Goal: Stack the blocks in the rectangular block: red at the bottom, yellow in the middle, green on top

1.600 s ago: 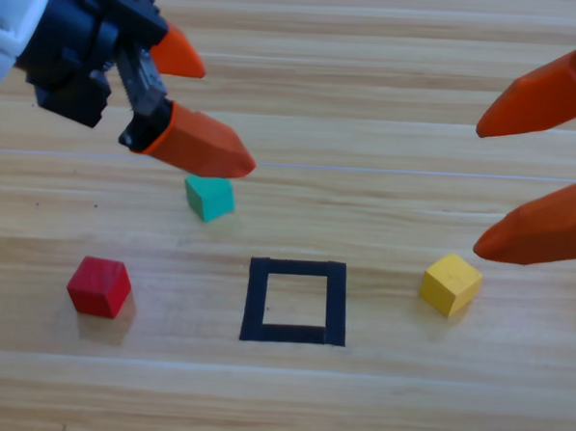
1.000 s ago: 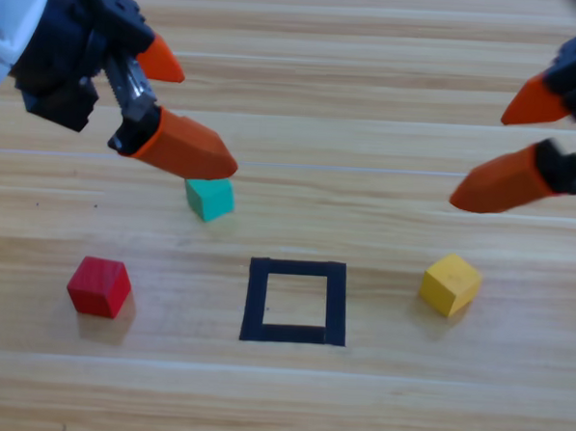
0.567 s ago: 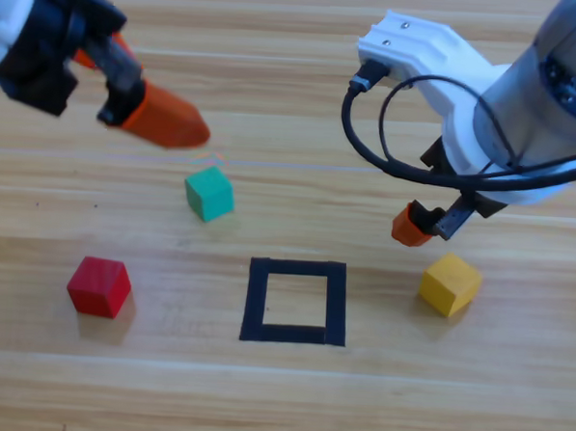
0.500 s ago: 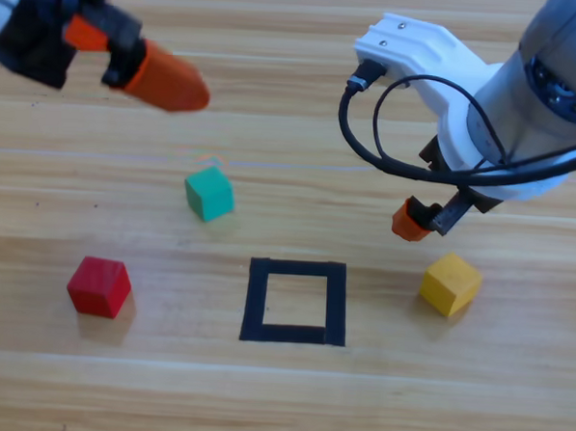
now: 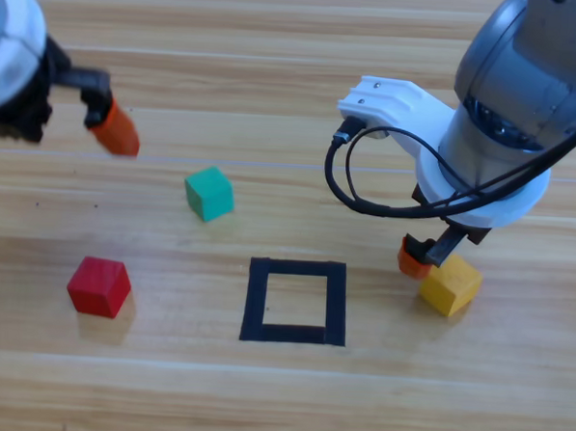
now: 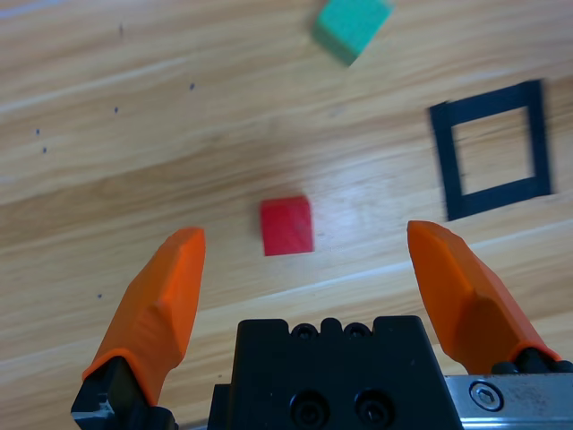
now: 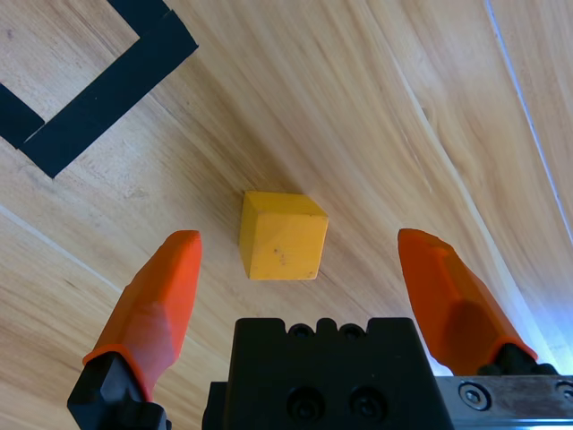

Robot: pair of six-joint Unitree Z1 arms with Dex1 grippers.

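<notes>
The red cube (image 5: 99, 287) lies at the left of the table, the teal-green cube (image 5: 209, 193) left of centre. Near the middle is the black tape rectangle (image 5: 256, 301), with nothing inside it. The yellow cube (image 5: 450, 285) lies to its right. My right gripper (image 5: 417, 261) hangs just above the yellow cube (image 7: 282, 235), and in the right wrist view the gripper (image 7: 297, 236) is open with a jaw on each side of it. My left gripper (image 5: 116, 134) is at the upper left. In its wrist view it (image 6: 304, 235) is open, high above the red cube (image 6: 286, 226).
The right arm's grey body and black cable (image 5: 343, 180) hang over the table right of the rectangle. In the left wrist view the green cube (image 6: 351, 24) and the tape rectangle (image 6: 445, 161) lie beyond the red cube. Two corners of the tape (image 7: 98, 98) show in the right wrist view.
The right arm has swung in from the right edge and come down over the yellow cube. The left gripper has drawn back from the green cube toward the upper left. No cube has moved.
</notes>
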